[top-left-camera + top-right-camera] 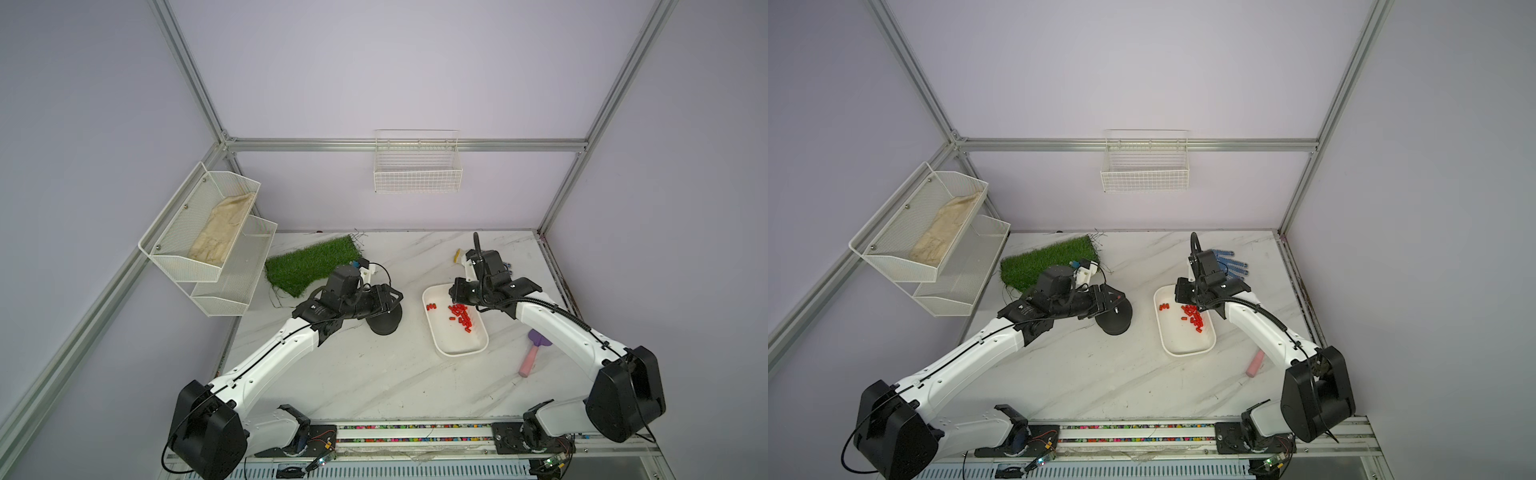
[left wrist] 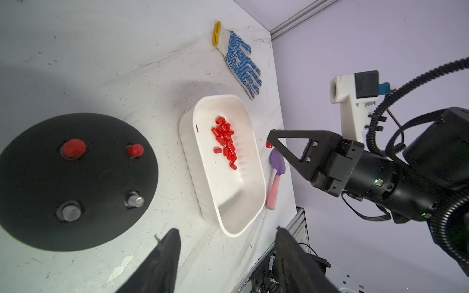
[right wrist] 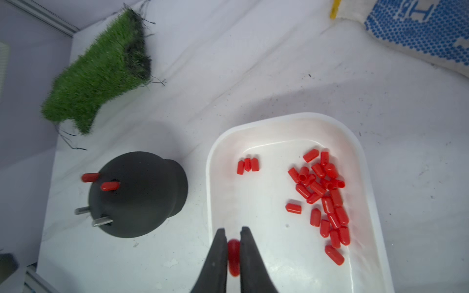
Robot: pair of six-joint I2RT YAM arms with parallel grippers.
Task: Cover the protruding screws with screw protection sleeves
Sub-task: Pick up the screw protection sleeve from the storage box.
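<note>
A white tabletop (image 1: 374, 374) with grey marble veining is seen in both top views, framed by aluminium rails. A patch of artificial grass (image 1: 311, 266) is laid at its far left corner. A black round base (image 1: 384, 322) is set just in front of the grass, towards the middle. A white oblong tray (image 1: 461, 353) is placed to the right of the base, apart from it. A knitted work glove (image 2: 241, 58) with blue dots is spread flat behind the tray. A toy shovel (image 1: 528, 361), purple-bladed and pink-handled, is laid near the tray's right side.
</note>
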